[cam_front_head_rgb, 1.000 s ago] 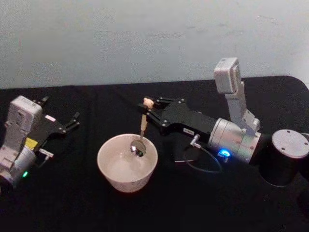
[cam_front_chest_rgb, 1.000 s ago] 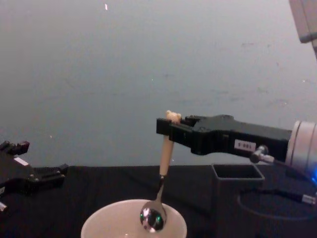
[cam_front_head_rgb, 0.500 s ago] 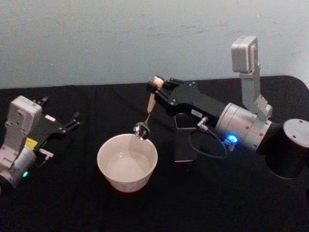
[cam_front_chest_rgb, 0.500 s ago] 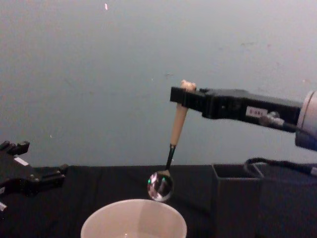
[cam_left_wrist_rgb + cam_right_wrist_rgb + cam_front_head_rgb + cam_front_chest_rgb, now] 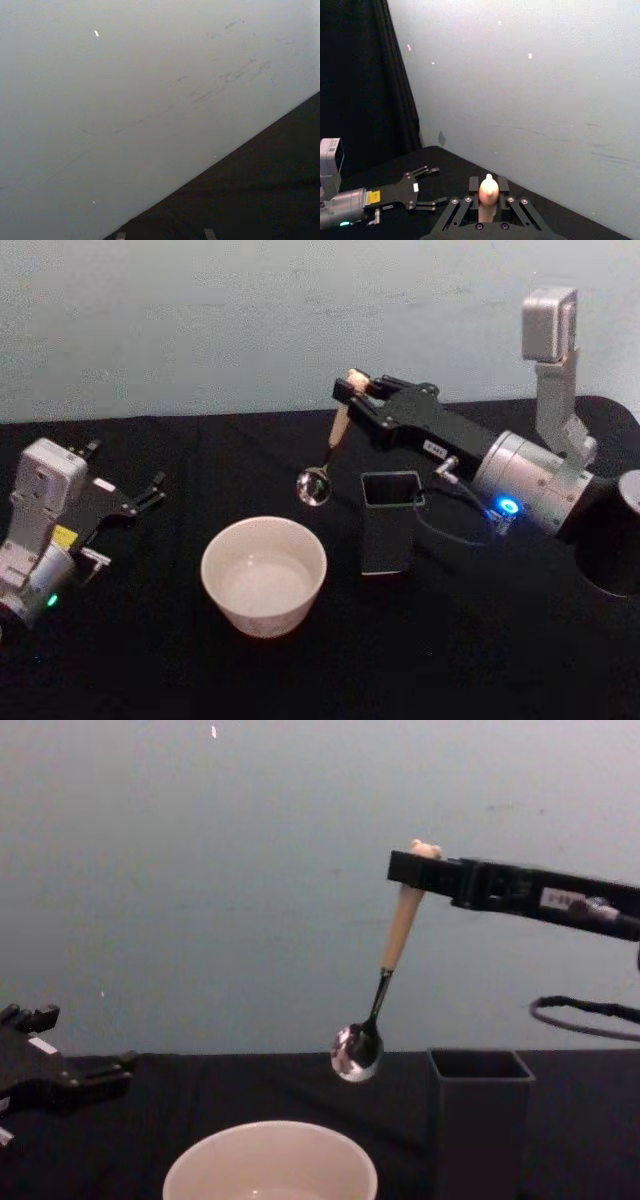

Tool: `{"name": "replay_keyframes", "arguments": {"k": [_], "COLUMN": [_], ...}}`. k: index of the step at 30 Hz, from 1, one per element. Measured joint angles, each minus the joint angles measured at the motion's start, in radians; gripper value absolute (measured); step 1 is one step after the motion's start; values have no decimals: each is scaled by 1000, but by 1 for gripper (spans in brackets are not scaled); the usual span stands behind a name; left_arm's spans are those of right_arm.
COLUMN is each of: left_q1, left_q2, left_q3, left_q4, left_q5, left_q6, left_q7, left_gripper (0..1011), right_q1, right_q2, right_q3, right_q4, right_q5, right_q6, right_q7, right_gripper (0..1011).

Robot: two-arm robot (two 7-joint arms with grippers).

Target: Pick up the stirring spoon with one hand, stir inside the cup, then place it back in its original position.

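Right gripper [image 5: 352, 388] clamps the spoon [image 5: 337, 435] at its handle top. It hangs near-upright, bowl down, above and right of the cup [image 5: 263, 575]. Left gripper [image 5: 152, 492], fingers apart, sits left of the cup.

Slim stirring spoon [image 5: 339, 428], pale peach bear-topped handle, round steel bowl: bowl formerly down inside the wide cream-white cup [image 5: 262, 618]; now lifted clear, hanging tilted in the air, shifted toward the tall dark grey square holder [image 5: 386, 535]. Right gripper [image 5: 352, 383]: risen and drawn toward the robot's right, carrying the handle top. Holder mouth: formerly covered by the arm in the head view, now exposed.
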Motion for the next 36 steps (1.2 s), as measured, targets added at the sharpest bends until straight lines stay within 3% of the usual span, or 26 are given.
{"name": "replay_keyframes", "arguments": {"k": [25, 36], "left_q1": [0, 0], "left_q2": [0, 0], "left_q3": [0, 0], "left_q4": [0, 0], "left_q5": [0, 0], "left_q6": [0, 0], "left_q7": [0, 0], "left_gripper": [1001, 1001], "right_q1": [-49, -70], "right_q2": [95, 131], "right_q3": [89, 104], "right_q4": [-53, -62], "right_q5": [127, 144], "right_q6": [9, -11], "right_q7": [-32, -35], "right_gripper": [215, 215]}}
